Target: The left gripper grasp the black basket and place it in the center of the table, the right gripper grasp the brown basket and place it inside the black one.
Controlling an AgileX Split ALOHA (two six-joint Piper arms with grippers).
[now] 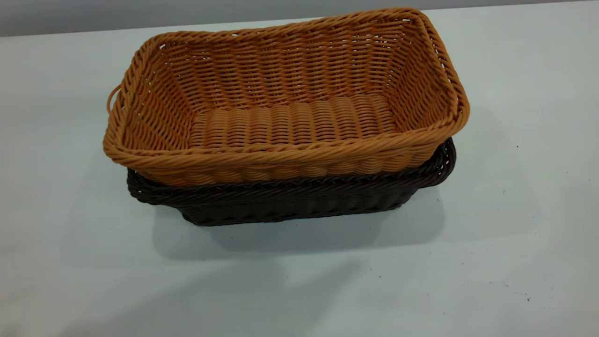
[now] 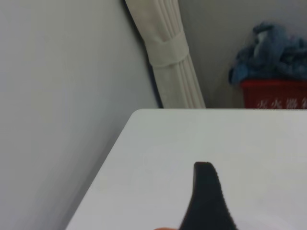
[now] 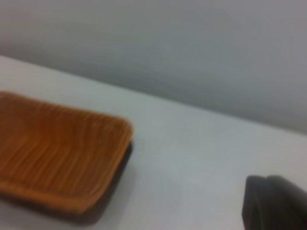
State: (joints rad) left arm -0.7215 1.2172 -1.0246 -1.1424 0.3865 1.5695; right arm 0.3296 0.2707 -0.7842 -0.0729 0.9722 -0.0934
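Brown basket (image 1: 285,107) sitting nested inside the black basket (image 1: 290,201), roughly mid-surface (image 1: 514,257) in the exterior view. Brown one riding high, rim well above the black rim, and skewed a bit so the black rim pokes out at the exterior view's right end and along the near side. Small loop handle sticking out on the brown basket's left end. Nothing inside it, just the woven bottom. No arms anywhere in the exterior view. Left hand (image 2: 207,201) only showing as one dark ribbed finger tip over bare surface (image 2: 158,158) near a corner of it, so can't tell if released or clenched. Beyond that corner, a tied-back cream curtain (image 2: 168,57) and a red bin (image 2: 274,93) with blue cloth (image 2: 271,52) piled on top. Right hand (image 3: 276,203) just a dark blob at the frame edge, well apart from the baskets, grip state impossible to call. Brown basket (image 3: 57,153) seen from there too, black one (image 3: 125,160) peeking out as a dark strip underneath.
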